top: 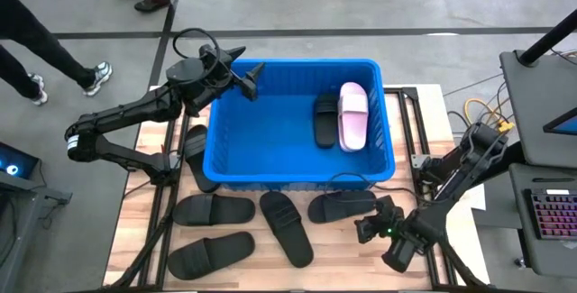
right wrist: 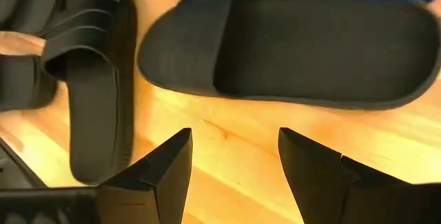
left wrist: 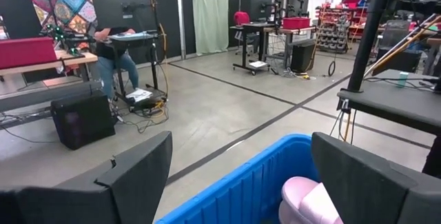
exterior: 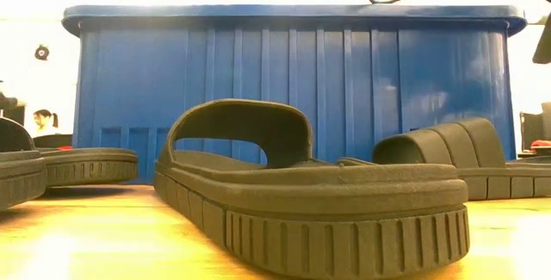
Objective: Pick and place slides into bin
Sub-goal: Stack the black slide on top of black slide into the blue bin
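The blue bin [top: 297, 162] stands at the table's middle and holds one black slide [top: 325, 120] and one pale pink slide [top: 352, 114] lying flat on its floor. Several black slides lie sole-down on the wood near the front edge: [top: 214, 210], [top: 211, 252], [top: 286, 227], [top: 341, 206]. Another black slide [top: 196, 153] lies left of the bin. My right gripper [top: 367, 226] hovers open, slanting down, just to the right of the nearest slide [right wrist: 289, 52], touching nothing. My left gripper [top: 251, 78] is open and level above the bin's far left corner [left wrist: 262, 176].
Dark frame rails [top: 406, 131] run along the table's right and left sides. A cable [top: 352, 180] loops over the bin's near wall. People's legs [top: 36, 68] stand on the floor beyond the far left. A desk with a keyboard [top: 550, 212] is on the right.
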